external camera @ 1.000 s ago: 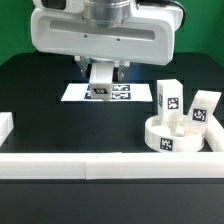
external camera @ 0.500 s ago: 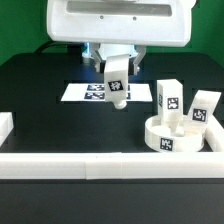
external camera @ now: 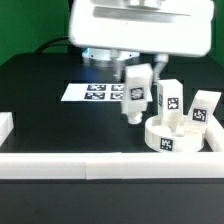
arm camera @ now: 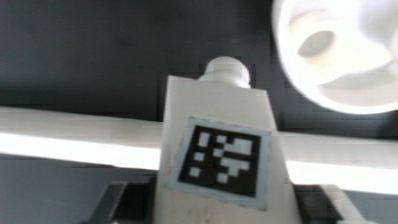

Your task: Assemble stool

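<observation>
Over table (external camera: 40, 95), jaws tight on leg (external camera: 137, 92)

The leg block (external camera: 137, 88) and the ring-shaped seat (external camera: 172, 133) look like smooth white plastic with a faint sheen, and their printed black-and-white tags look matt. The table (external camera: 40, 105) is matt black, and the marker board (external camera: 88, 92) looks thin and paper-like. The border rail (external camera: 100, 163) is smooth white, and the arm's housing (external camera: 140, 25) is glossier white plastic.

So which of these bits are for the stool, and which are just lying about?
For the stool: seat ring, held leg block, two standing leg blocks.
Just there: marker board, white border rails, black table.
</observation>
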Motion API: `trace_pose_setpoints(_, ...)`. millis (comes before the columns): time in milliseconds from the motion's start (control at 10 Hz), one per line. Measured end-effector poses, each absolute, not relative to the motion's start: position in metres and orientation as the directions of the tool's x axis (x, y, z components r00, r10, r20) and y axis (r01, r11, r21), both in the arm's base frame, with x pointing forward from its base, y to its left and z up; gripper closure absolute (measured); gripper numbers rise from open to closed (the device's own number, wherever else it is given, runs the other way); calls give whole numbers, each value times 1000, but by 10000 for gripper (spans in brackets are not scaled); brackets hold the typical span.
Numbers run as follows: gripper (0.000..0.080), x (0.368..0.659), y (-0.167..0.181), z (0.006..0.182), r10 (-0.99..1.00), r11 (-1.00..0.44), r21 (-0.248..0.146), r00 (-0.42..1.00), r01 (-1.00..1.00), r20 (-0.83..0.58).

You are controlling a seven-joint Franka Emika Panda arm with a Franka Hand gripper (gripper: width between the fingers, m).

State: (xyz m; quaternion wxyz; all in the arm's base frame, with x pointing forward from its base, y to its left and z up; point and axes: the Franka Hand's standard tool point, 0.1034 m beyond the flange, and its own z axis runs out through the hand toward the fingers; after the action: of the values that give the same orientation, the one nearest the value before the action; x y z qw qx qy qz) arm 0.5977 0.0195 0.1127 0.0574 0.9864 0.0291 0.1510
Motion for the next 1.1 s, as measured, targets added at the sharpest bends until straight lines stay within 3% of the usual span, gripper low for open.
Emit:
trace_pose_setpoints(100, 474, 602, 34, 115, 107, -987, 142, 955, 70, 275)
trace_pose_setpoints(500, 474, 602, 35, 115, 116, -986, 146, 954, 78, 278)
trace_pose_setpoints(600, 474, 603, 46, 116, 174, -977, 167, 944, 131, 281)
trace_pose_setpoints(800, 474, 604, 65, 118, 212, -972, 168, 925, 165, 317)
trace_pose_setpoints(1100, 474, 602, 65, 116, 213, -972, 166, 919, 166, 332)
